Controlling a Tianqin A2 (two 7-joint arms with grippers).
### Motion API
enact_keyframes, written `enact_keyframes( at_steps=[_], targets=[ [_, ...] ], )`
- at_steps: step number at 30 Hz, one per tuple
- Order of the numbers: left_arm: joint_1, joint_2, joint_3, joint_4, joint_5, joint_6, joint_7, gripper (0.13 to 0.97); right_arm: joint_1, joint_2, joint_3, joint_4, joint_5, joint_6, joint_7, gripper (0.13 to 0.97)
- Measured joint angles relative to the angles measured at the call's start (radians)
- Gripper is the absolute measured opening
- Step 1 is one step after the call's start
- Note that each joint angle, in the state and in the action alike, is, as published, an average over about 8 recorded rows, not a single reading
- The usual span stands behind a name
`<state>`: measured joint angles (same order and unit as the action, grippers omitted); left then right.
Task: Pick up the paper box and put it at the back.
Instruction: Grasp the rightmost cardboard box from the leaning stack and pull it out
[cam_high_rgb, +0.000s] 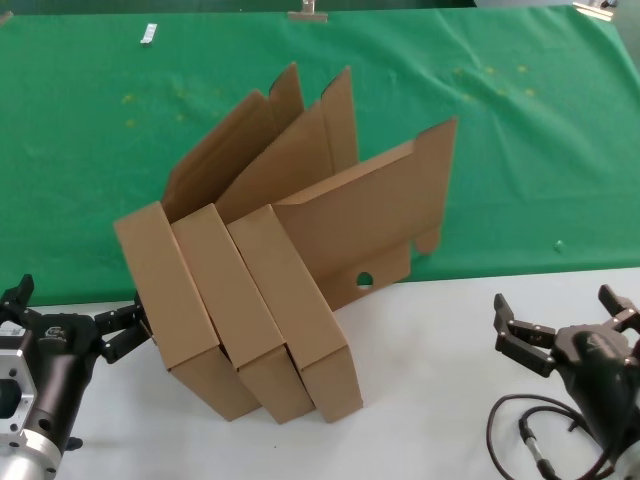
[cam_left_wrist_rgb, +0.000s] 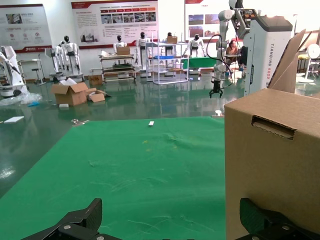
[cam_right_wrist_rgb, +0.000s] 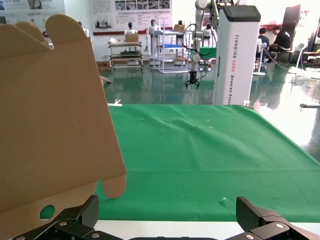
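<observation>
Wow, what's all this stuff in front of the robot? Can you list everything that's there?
Paper box: three alike, plain brown cardboard, side by side with lids open, straddling the edge between cloth and tabletop; the rightmost lid has a small round hole.
Green cloth: one, green with faint yellowish specks, covering the back.
White tabletop: one, white, at the front.
Small white item: one, far back on the cloth, robot's left; too small to identify.
Black cable: one, looped on the tabletop by the right arm.
Left gripper: black, open, beside the leftmost box.
Right gripper: black, open, over the tabletop, apart from the boxes.
</observation>
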<state>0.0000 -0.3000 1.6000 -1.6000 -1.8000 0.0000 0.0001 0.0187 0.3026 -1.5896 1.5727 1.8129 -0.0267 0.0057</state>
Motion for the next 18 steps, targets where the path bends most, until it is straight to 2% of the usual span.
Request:
enact_keyframes(
  at_steps=[11, 18],
  targets=[
    [0.000, 0.000, 0.000, 0.000, 0.000, 0.000, 0.000, 0.951, 0.000, 0.000, 0.000, 0.000, 0.000, 0.000, 0.000, 0.966],
    [0.000, 0.000, 0.000, 0.000, 0.000, 0.000, 0.000, 0.882, 0.000, 0.000, 0.000, 0.000, 0.000, 0.000, 0.000, 0.966]
  ],
)
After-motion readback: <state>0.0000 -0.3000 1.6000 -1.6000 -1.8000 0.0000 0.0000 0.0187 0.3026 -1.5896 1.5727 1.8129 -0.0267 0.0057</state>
